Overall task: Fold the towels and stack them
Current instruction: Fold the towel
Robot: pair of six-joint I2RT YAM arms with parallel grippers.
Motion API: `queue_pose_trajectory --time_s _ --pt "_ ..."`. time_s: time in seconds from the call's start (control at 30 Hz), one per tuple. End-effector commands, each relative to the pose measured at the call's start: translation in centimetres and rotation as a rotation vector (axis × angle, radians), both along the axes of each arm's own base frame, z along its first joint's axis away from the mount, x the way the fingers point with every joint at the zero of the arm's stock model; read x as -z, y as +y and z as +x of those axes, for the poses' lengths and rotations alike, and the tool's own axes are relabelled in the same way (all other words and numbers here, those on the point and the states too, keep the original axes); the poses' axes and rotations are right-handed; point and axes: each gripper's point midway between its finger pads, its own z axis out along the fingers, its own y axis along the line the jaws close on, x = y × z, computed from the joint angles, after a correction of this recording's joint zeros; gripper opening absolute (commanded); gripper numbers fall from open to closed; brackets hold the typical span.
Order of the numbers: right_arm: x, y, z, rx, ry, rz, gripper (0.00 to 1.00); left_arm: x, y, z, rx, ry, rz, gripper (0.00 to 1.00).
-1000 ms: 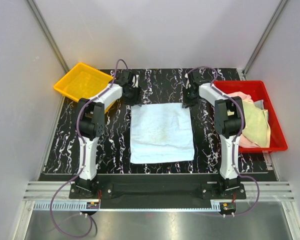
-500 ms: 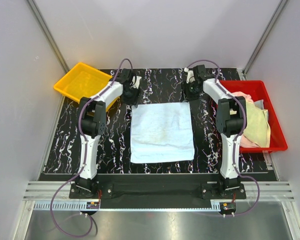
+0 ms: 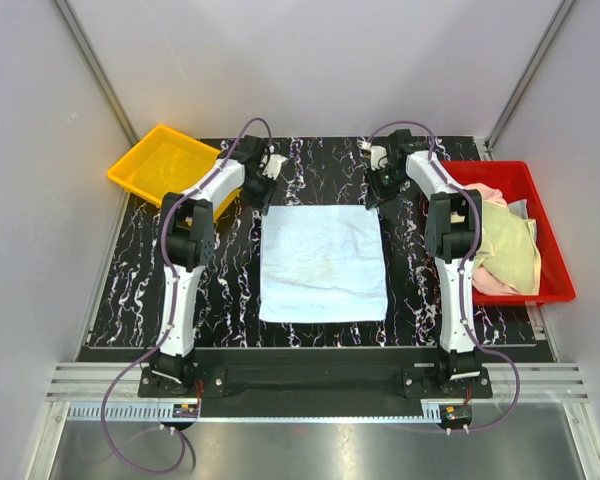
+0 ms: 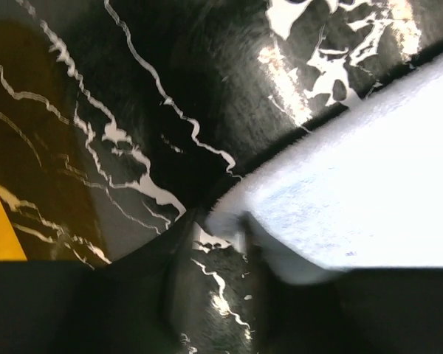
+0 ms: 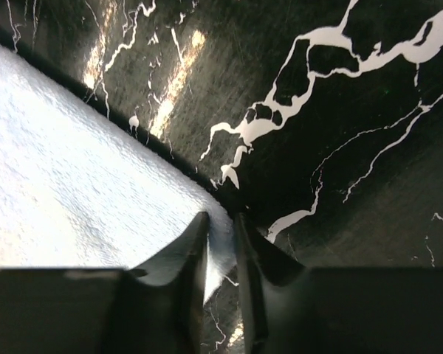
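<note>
Up along the top edge of the blue towel (image 3: 323, 262) lying flat mid-frame, the right gripper (image 5: 220, 221) pinches one corner and the left gripper (image 4: 218, 228) sits at the other (can't tell if it's clamped), probably to fold it.

Landmark = spread towel (image 3: 323, 262), flat on table (image 3: 230, 290), approx centre. Left tray (image 3: 165, 160): L of towel & further back, at table's far-L corner. Right tray (image 3: 505, 180): R of towel, at table's R edge, w/ heap of towels (image 3: 507, 250) in it. Left claw (image 3: 263, 185) at towel's far-L corner, right claw (image 3: 378, 188) at far-R corner; each corner lies btwn that claw's fingers. Left arm base (image 3: 170, 375) & right arm base (image 3: 460, 375): in front of towel, one per side.
</note>
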Motion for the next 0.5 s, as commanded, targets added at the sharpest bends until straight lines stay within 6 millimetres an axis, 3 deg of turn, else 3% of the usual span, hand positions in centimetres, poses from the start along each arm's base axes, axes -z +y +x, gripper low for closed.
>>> queue_pose_trajectory --time_s 0.0,0.07,0.13,0.33,0.47 --pt "0.4 -0.6 -0.8 -0.064 0.020 -0.021 0.25 0.0 -0.4 0.6 0.058 -0.001 -0.047 0.20" --pt "-0.1 -0.7 -0.2 -0.083 -0.016 -0.029 0.12 -0.2 -0.8 0.9 0.073 -0.005 -0.066 0.00" --pt "-0.6 -0.7 0.3 -0.095 -0.042 -0.032 0.00 -0.6 -1.2 1.1 0.090 -0.008 -0.083 0.00" --pt "-3.5 -2.0 3.5 -0.083 -0.197 -0.116 0.00 -5.2 -1.0 3.6 0.062 -0.156 -0.072 0.00" --pt "-7.7 -2.8 5.4 -0.075 -0.371 -0.164 0.00 -9.2 0.0 5.4 0.026 -0.324 -0.041 0.00"
